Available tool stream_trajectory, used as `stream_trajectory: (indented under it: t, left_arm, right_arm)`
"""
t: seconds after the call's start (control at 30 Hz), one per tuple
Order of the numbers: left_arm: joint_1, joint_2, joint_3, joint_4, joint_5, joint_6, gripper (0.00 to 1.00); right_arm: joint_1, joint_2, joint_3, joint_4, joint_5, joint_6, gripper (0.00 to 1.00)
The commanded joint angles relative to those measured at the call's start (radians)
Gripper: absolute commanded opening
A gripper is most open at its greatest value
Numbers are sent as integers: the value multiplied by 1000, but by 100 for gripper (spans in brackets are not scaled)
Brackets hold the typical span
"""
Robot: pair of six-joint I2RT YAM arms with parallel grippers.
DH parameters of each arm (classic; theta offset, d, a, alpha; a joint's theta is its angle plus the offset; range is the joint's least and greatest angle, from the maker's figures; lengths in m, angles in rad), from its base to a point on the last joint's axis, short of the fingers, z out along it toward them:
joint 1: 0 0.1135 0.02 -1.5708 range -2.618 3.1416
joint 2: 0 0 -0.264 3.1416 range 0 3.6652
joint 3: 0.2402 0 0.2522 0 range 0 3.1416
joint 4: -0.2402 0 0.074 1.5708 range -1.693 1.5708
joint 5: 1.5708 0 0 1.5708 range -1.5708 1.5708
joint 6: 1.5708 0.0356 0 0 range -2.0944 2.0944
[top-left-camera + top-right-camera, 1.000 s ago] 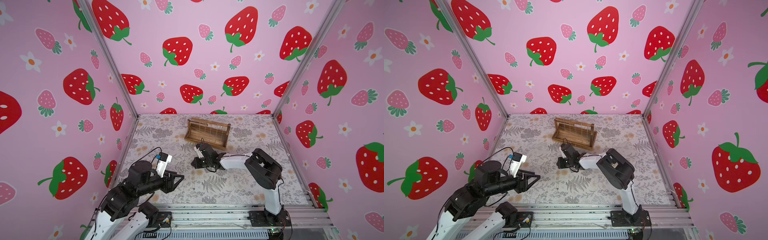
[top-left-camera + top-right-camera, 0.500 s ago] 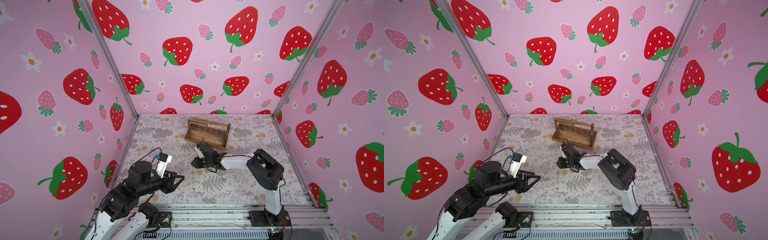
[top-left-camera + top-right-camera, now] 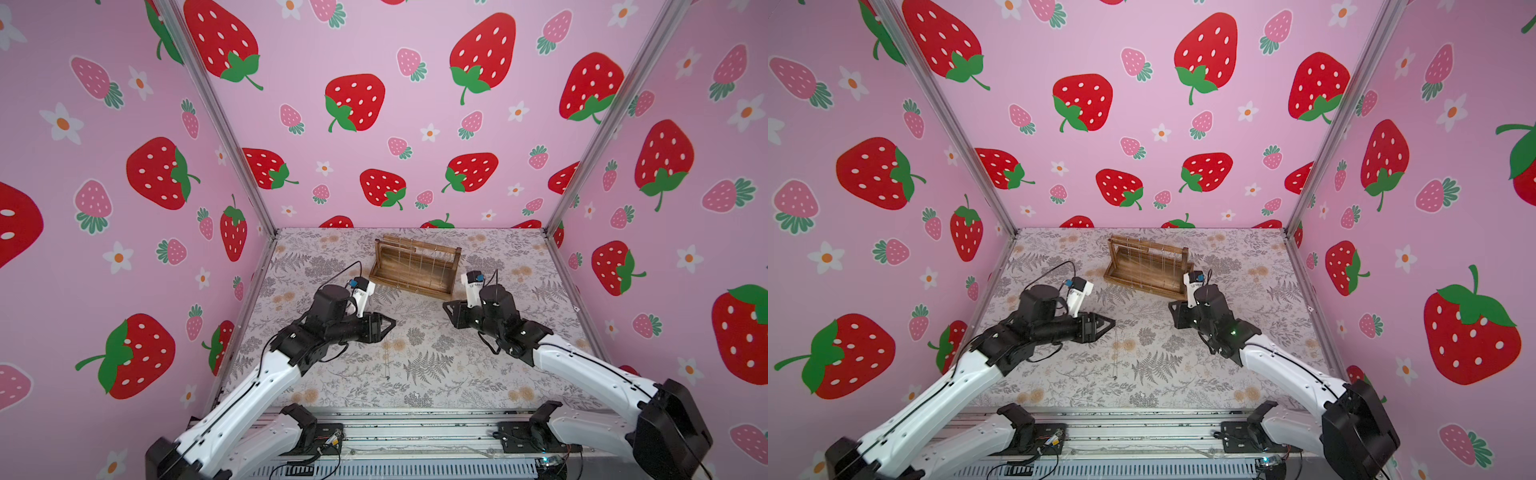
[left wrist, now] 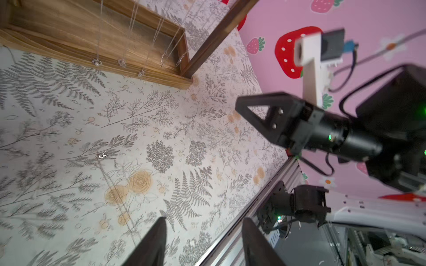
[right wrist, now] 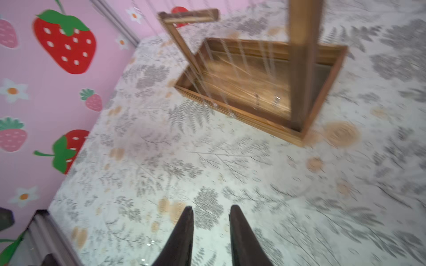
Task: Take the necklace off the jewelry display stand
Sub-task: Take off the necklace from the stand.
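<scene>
In both top views the jewelry display stand [image 3: 415, 270] [image 3: 1148, 272] sits upright at centre frame, toward the back of the floral mat [image 3: 457, 374]. A necklace [image 3: 387, 357] lies straight on the mat, lower in the frame and apart from the stand. The left gripper [image 3: 390, 324] hovers left of centre, the right gripper [image 3: 445, 308] right of centre. Print on its white camera mount [image 3: 471, 284] is too small to read.

Left wrist view: fingers [image 4: 156, 239] spread, empty; pendants [image 4: 96, 61] dangle over the stand's tray.

Right wrist view, blurred: fingers [image 5: 182, 232] stand apart, gripping nothing
</scene>
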Motion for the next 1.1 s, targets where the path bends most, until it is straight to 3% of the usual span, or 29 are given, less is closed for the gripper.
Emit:
stream_trajectory:
  t: [0.0, 0.17, 0.3, 0.4, 0.67, 1.07]
  left_arm:
    - [6, 213, 124, 215, 9, 31, 42]
    - [40, 383, 261, 305, -218, 98, 42]
    - [81, 440, 281, 468, -268, 131, 41]
    - [93, 481, 328, 481, -314, 172, 38]
    - [126, 600, 418, 562, -149, 196, 33]
    - [125, 638, 474, 566, -151, 191, 30]
  right_arm:
    - [3, -78, -89, -55, 31, -52, 29]
    - [-1, -157, -156, -42, 67, -45, 29]
    - [-2, -173, -155, -35, 51, -30, 29]
    - [-3, -171, -171, -22, 43, -13, 29]
    - [-4, -192, -168, -30, 55, -18, 29]
    - [-6, -175, -165, -25, 53, -24, 29]
